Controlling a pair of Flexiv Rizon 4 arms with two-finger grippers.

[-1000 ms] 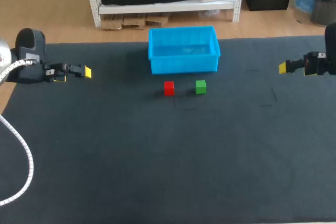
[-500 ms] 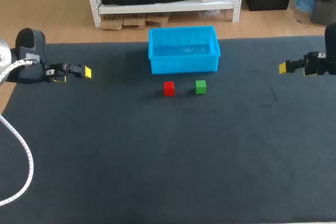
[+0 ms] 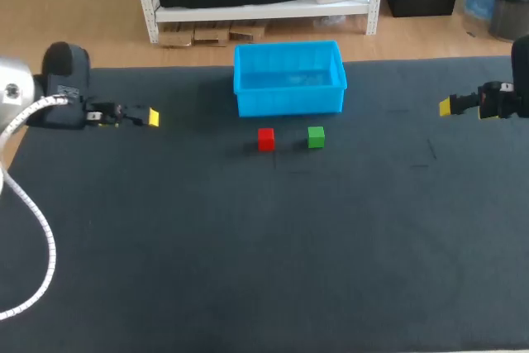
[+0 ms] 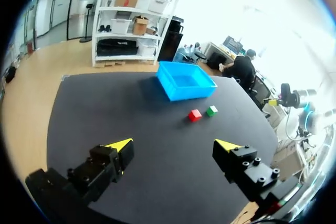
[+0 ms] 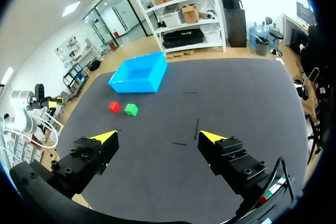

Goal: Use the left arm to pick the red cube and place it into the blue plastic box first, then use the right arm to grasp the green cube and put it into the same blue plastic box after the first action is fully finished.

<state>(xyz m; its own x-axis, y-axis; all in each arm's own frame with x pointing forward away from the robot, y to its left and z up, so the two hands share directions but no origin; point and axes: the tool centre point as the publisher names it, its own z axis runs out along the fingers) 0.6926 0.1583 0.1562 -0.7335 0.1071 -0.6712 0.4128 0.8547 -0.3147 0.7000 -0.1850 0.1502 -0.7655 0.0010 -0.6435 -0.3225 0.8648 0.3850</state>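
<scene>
Now my left gripper has edged toward the red cube, fingers wide apart and empty. It sits untouched beside the green cube, near the blue plastic box; the approach is just beginning.

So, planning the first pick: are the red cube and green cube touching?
Apart. The head view shows a plain gap between the red cube and green cube.
</scene>
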